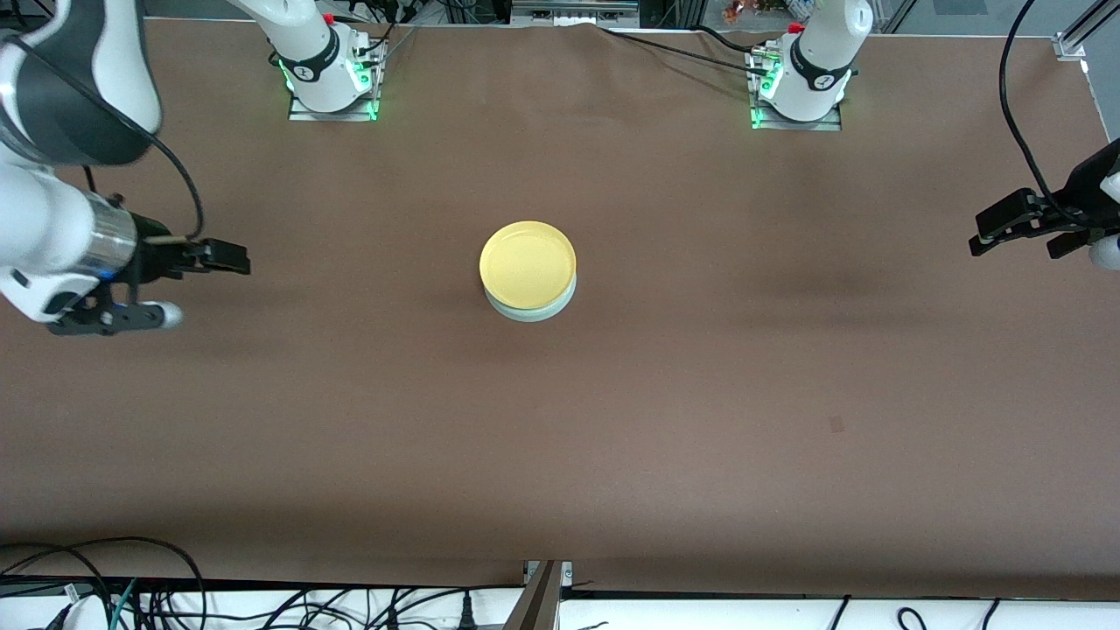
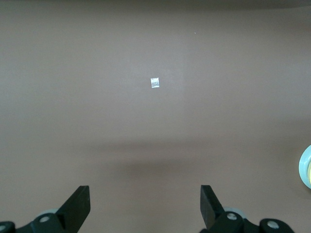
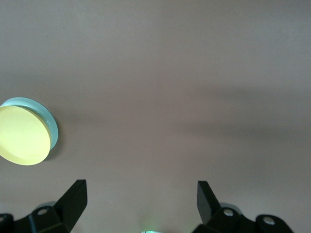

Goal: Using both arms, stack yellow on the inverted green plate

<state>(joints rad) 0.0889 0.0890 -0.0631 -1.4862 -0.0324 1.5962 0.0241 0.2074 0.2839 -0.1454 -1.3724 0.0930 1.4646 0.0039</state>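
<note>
The yellow plate sits right side up on the pale green plate, which lies upside down at the middle of the table; only the green rim shows under it. The stack also shows in the right wrist view, yellow plate on green plate, and a sliver of the green plate shows at the edge of the left wrist view. My right gripper is open and empty, up over the right arm's end of the table. My left gripper is open and empty, up over the left arm's end.
A small white square mark lies on the brown table under the left gripper's view. A small dark patch lies nearer the front camera. Cables run along the table's front edge. The arm bases stand at the back.
</note>
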